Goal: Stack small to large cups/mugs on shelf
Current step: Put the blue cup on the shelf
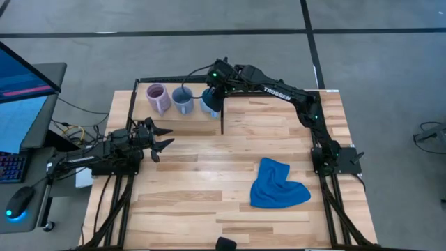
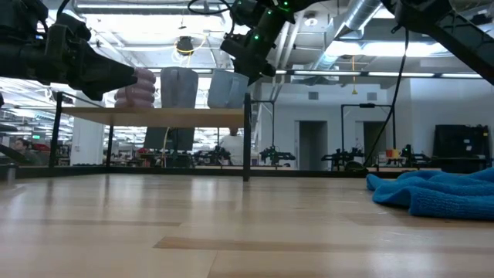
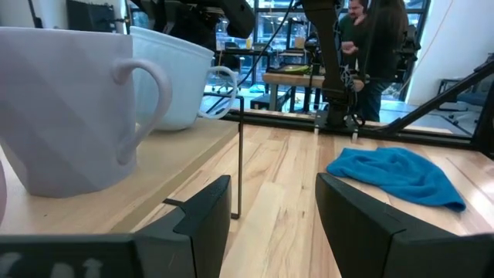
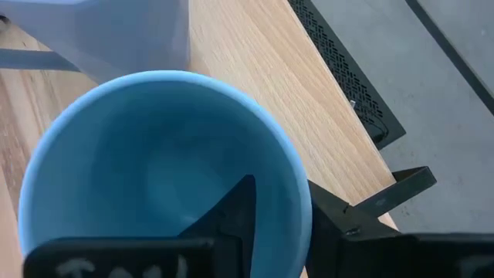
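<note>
Three mugs stand upright in a row on the shelf [image 1: 174,115] at the table's far left: pale purple [image 1: 158,97], grey-blue [image 1: 182,100] and light blue [image 1: 209,103]. My right gripper [image 1: 214,94] slants down onto the light blue mug [image 4: 154,170]. One finger [image 4: 235,212] is inside the mug and the other [image 4: 351,220] outside its wall, slightly parted. My left gripper [image 1: 164,139] waits open and level at the table's left, pointing right alongside the shelf's near edge [image 3: 177,177]; nothing is between its fingers. My right gripper straddles the light blue mug's rim [image 4: 293,193] on the side toward the shelf's right end, coming slanting down from above. The mug rests on its base on the shelf. Whether either finger touches the wall I cannot tell.
A crumpled blue cloth [image 1: 277,185] lies on the table's right half. The shelf's black front post [image 1: 221,120] stands just near of the light blue mug. A monitor and keyboard [image 1: 17,118] sit off the table's left. A person [image 3: 370,46] stands in the room beyond.
</note>
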`<state>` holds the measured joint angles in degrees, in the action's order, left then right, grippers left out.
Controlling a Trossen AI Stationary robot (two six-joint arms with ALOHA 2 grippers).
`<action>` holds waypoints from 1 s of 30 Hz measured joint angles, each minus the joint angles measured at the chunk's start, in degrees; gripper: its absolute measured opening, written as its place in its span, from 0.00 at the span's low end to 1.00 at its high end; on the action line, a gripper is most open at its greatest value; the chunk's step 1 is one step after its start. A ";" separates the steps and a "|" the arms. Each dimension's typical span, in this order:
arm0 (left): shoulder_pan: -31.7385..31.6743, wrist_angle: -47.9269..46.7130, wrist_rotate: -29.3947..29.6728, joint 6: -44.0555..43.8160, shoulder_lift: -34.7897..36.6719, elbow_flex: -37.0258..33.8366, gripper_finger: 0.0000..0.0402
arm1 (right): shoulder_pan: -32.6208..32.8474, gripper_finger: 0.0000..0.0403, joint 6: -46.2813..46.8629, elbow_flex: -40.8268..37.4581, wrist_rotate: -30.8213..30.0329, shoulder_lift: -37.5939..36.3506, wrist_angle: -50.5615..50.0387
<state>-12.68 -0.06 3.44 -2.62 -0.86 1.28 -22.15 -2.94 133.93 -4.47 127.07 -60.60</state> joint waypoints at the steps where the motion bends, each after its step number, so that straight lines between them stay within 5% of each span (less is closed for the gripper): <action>1: 0.00 -0.01 0.00 -0.02 0.00 0.00 0.45 | 0.00 0.26 0.02 0.02 0.00 0.00 0.00; 30: -0.01 -0.01 0.00 0.00 0.00 0.02 0.45 | 0.02 0.26 1.00 0.00 -0.02 0.00 0.66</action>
<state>-12.68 -0.07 3.44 -2.62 -0.86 1.30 -22.13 -1.93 133.93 -4.49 127.07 -59.94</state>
